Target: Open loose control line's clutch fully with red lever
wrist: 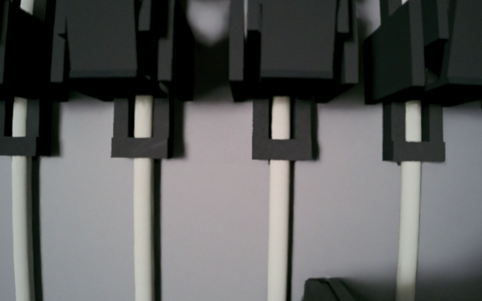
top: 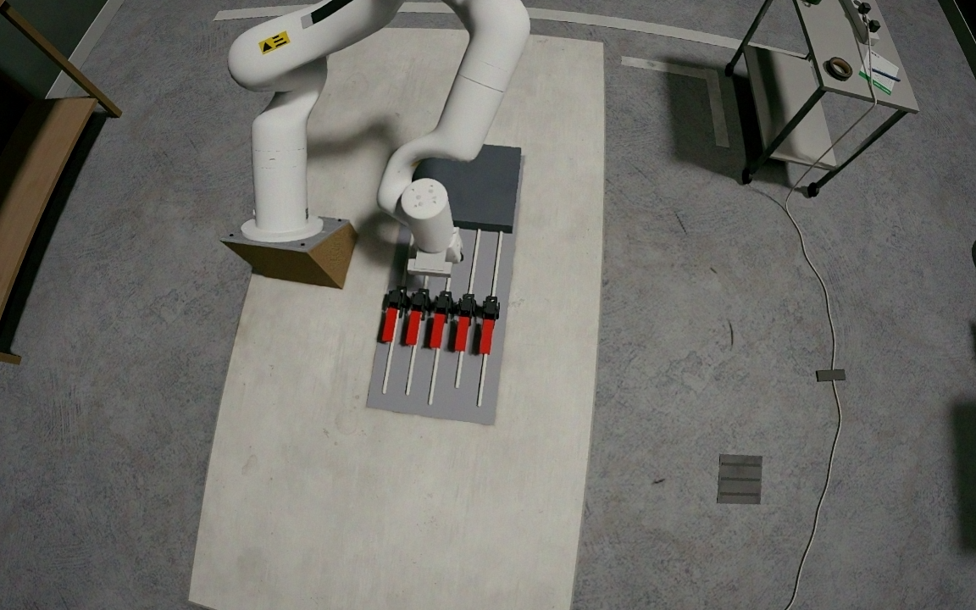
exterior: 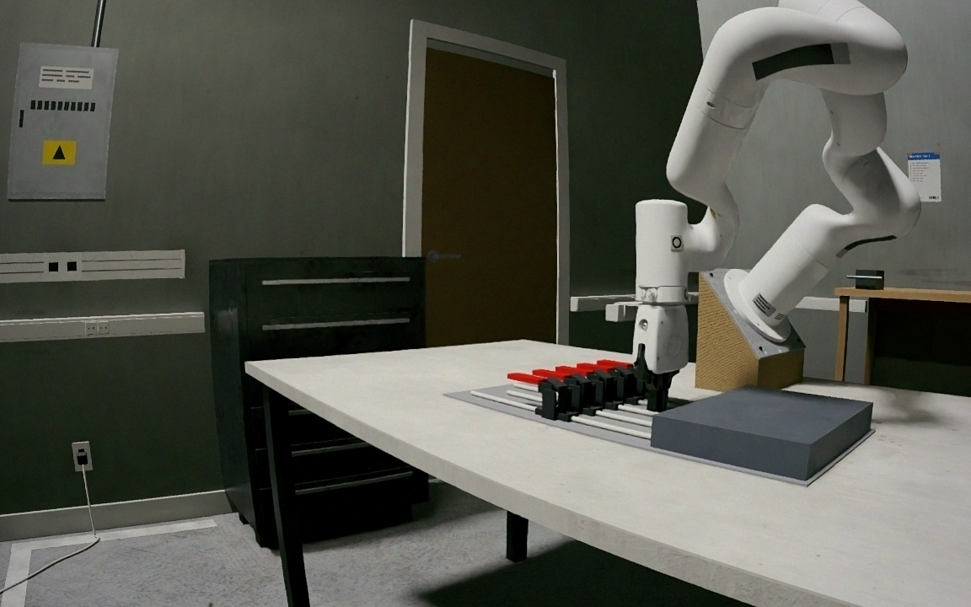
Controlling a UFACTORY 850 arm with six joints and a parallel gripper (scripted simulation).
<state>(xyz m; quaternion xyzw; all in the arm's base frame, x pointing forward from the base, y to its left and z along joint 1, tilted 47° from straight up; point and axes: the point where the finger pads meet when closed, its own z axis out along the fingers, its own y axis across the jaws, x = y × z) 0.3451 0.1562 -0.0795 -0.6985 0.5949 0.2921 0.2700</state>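
Five white control lines (top: 434, 379) (exterior: 614, 424) run from the grey console (top: 480, 189) (exterior: 764, 430) through a row of black clutches (top: 441, 302) (exterior: 587, 392), each with a red lever (top: 437, 330) (exterior: 560, 372) lying flat. My gripper (top: 431, 267) (exterior: 656, 394) (wrist: 324, 289) is shut on nothing. It stands low over the lines, between the clutches and the console. In the wrist view, four lines run straight; the fingertips show at the bottom edge, between the third line (wrist: 279, 217) and the fourth line (wrist: 408, 217) from the left.
The lines, clutches and console sit on a thin grey base plate (top: 430, 406) (exterior: 489, 401) on the white table (top: 401, 493) (exterior: 413, 407). The arm's wooden wedge base (top: 294, 254) (exterior: 730, 354) stands to one side of the console.
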